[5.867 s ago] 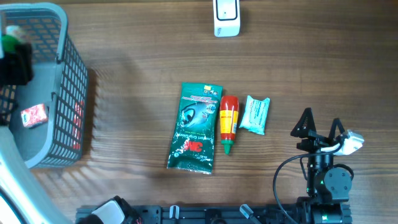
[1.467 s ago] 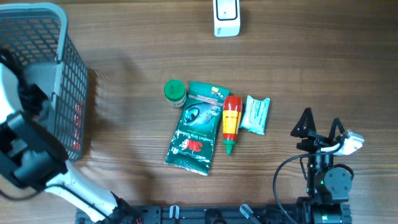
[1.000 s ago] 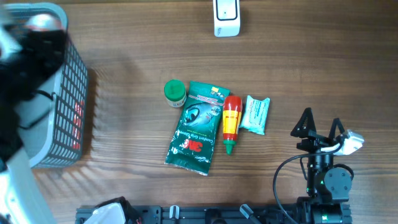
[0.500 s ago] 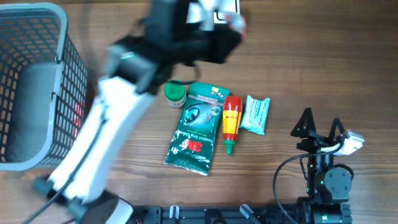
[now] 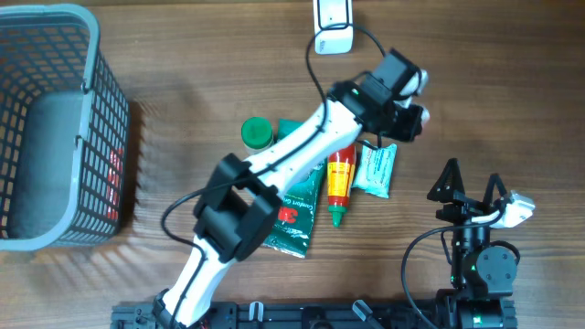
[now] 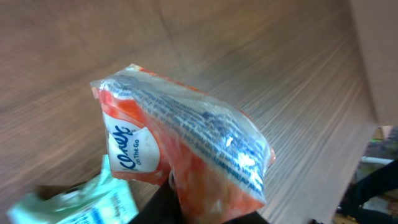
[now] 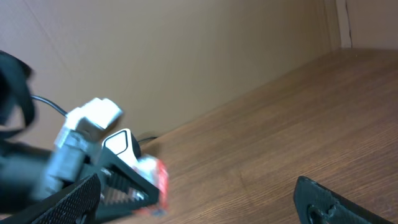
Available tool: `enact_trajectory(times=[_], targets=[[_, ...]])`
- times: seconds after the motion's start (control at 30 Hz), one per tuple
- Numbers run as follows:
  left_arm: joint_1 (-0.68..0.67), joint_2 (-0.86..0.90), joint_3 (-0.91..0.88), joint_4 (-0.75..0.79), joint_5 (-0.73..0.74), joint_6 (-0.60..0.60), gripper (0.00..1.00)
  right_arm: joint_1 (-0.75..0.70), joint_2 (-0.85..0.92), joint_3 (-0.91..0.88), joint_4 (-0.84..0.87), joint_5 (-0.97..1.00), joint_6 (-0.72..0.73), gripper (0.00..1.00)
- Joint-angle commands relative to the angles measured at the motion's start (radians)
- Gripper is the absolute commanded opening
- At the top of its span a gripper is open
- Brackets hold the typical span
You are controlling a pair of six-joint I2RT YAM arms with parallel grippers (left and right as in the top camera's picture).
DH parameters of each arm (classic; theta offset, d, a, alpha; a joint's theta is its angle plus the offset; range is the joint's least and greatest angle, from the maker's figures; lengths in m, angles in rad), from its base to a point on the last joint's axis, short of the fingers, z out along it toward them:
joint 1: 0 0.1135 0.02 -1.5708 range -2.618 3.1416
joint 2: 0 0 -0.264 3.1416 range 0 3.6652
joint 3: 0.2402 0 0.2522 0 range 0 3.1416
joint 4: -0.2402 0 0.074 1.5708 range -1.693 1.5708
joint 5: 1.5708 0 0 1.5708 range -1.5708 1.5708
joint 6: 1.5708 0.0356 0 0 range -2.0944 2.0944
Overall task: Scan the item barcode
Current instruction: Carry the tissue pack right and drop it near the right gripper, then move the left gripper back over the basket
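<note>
My left gripper (image 5: 408,108) hangs over the table's middle right, just above the teal tissue pack (image 5: 375,169). It is shut on an orange tissue pack (image 6: 186,149), whose lower end sits between the dark fingers (image 6: 163,208). The clear wrapper carries blue print and a white label. The right wrist view catches the same orange pack (image 7: 158,177) in those jaws. A white scanner (image 5: 332,24) stands at the far edge. My right gripper (image 5: 470,186) rests near the front right, open, with nothing between its fingers (image 7: 68,199).
A grey mesh basket (image 5: 101,119) fills the left side. On the table's middle lie a green-capped jar (image 5: 257,133), a green packet (image 5: 294,215) and a red squeeze bottle (image 5: 338,183). The left arm (image 5: 274,174) stretches diagonally over them.
The left arm has swung out of the basket, past the scanner, and come down to the right over the teal pack, carrying the orange pack. The right arm has not moved.
</note>
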Motion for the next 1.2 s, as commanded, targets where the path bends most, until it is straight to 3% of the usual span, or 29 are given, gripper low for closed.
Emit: enact_trajectory(times=[0.0,0.17,0.4,0.43,0.47,0.57,0.77,0.97,1.1,1.17], targets=[[-0.048,0.045,0.0,0.005,-0.072,0.005,0.22,0.004,-0.006,-0.001,0.002,0.014,0.0,1.0],[-0.082,0.046,0.001,0.006,-0.111,0.006,0.32,0.004,-0.006,-0.001,0.002,0.014,0.0,1.0],[-0.074,0.039,0.001,-0.079,-0.232,0.008,0.38,0.004,-0.006,-0.001,0.002,0.014,0.0,1.0],[-0.067,0.029,0.001,-0.079,-0.236,0.01,0.41,0.004,-0.006,-0.001,0.002,0.014,0.0,1.0],[-0.053,0.011,0.001,-0.084,-0.242,0.011,0.5,0.004,-0.006,-0.001,0.002,0.014,0.0,1.0],[0.017,-0.08,0.001,-0.129,-0.243,0.068,0.71,0.004,-0.006,-0.001,0.002,0.014,0.0,1.0],[0.183,-0.332,0.001,-0.237,-0.241,0.069,0.76,0.004,-0.006,-0.001,0.002,0.014,0.0,0.99],[0.346,-0.664,0.001,-0.29,-0.243,0.069,1.0,0.004,-0.006,-0.001,0.002,0.014,0.0,1.0],[0.505,-0.841,0.001,-0.361,-0.255,0.071,1.0,0.004,-0.006,-0.001,0.002,0.014,0.0,1.0],[0.57,-0.887,0.001,-0.437,-0.287,0.129,1.0,0.004,-0.006,-0.001,0.002,0.014,0.0,1.0]])
